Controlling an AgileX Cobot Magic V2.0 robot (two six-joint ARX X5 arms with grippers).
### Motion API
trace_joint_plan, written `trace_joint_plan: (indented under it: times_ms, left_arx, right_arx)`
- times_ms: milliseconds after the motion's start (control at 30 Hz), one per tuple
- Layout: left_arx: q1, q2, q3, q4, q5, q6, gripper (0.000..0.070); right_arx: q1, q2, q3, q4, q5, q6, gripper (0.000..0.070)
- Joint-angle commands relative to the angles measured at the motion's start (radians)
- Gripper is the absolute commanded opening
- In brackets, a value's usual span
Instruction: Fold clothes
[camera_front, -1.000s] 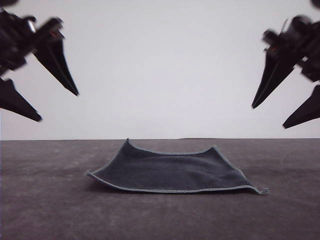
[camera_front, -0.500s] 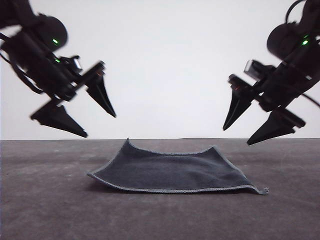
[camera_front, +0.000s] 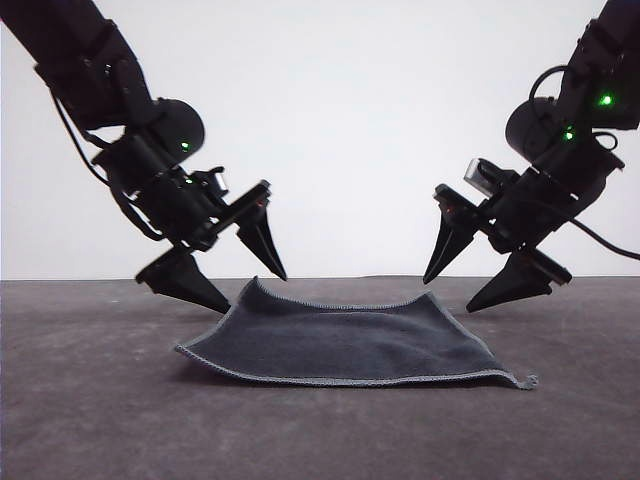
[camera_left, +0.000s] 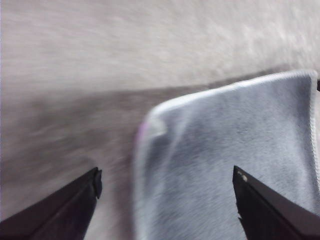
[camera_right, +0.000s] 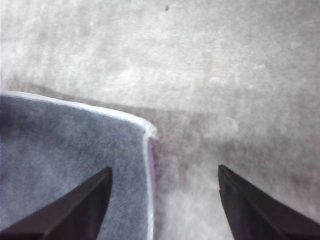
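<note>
Grey cloth (camera_front: 345, 345) lies spread, unfolded, on the bench (camera_front: 90, 420), grey side up, so the folding is all yet to do. Beyond it, the left gripper (camera_front: 240, 285) and right gripper (camera_front: 455, 290) hang with jaws spread, empty, each over a far corner. No writing is legible.

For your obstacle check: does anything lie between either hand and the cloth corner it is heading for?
Nothing visible does. The left hand and right hand, both open, hang just above the far corners of the cloth, with only bare table around it.
</note>
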Motion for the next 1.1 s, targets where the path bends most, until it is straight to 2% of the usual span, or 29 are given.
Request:
trace_joint_plan:
  times_ms: [0, 100, 367, 533, 567, 633, 667, 700, 733, 800, 867, 1000, 1067]
  left_arx:
    - [-0.010, 0.028, 0.027, 0.014, 0.005, 0.018, 0.0513]
    - [-0.023, 0.028, 0.027, 0.036, 0.002, 0.018, 0.0513]
    - [-0.030, 0.028, 0.027, 0.054, -0.010, 0.019, 0.0513]
    - [-0.028, 0.028, 0.027, 0.066, -0.010, 0.019, 0.0513]
    - [-0.028, 0.028, 0.027, 0.067, -0.010, 0.019, 0.0513]
    - [-0.026, 0.028, 0.027, 0.066, -0.010, 0.019, 0.0505]
    - [-0.025, 0.028, 0.027, 0.066, -0.011, 0.019, 0.0482]
    - [-0.025, 0.028, 0.027, 0.066, -0.011, 0.019, 0.0431]
    - [-0.024, 0.028, 0.027, 0.066, -0.011, 0.019, 0.0350]
    - [-0.022, 0.028, 0.027, 0.066, -0.011, 0.024, 0.0192]
    - [-0.019, 0.028, 0.027, 0.067, -0.011, 0.027, 0.0097]
    - [-0.012, 0.028, 0.027, 0.070, -0.014, 0.027, 0.0007]
    - [-0.007, 0.028, 0.027, 0.069, -0.014, 0.029, 0.0003]
  right_arx:
    - [0.004, 0.033, 0.025, 0.019, -0.015, 0.003, 0.0415]
    - [0.005, 0.047, 0.028, 0.041, -0.053, 0.004, 0.0415]
    - [0.029, 0.072, 0.029, 0.106, -0.083, 0.035, 0.0392]
    - [0.045, 0.085, 0.029, 0.117, -0.081, 0.041, 0.0311]
    - [0.047, 0.086, 0.029, 0.123, -0.080, 0.041, 0.0285]
    - [0.049, 0.086, 0.029, 0.131, -0.078, 0.044, 0.0187]
    - [0.050, 0.086, 0.029, 0.132, -0.076, 0.046, 0.0130]
    - [0.049, 0.086, 0.029, 0.132, -0.073, 0.048, 0.0081]
    - [0.049, 0.086, 0.029, 0.130, -0.071, 0.048, 0.0057]
    - [0.049, 0.086, 0.029, 0.128, -0.060, 0.048, 0.0046]
    - [0.049, 0.086, 0.029, 0.127, -0.054, 0.048, 0.0046]
    - [0.049, 0.086, 0.029, 0.124, -0.054, 0.048, 0.0037]
    - [0.049, 0.086, 0.029, 0.126, -0.054, 0.048, 0.0003]
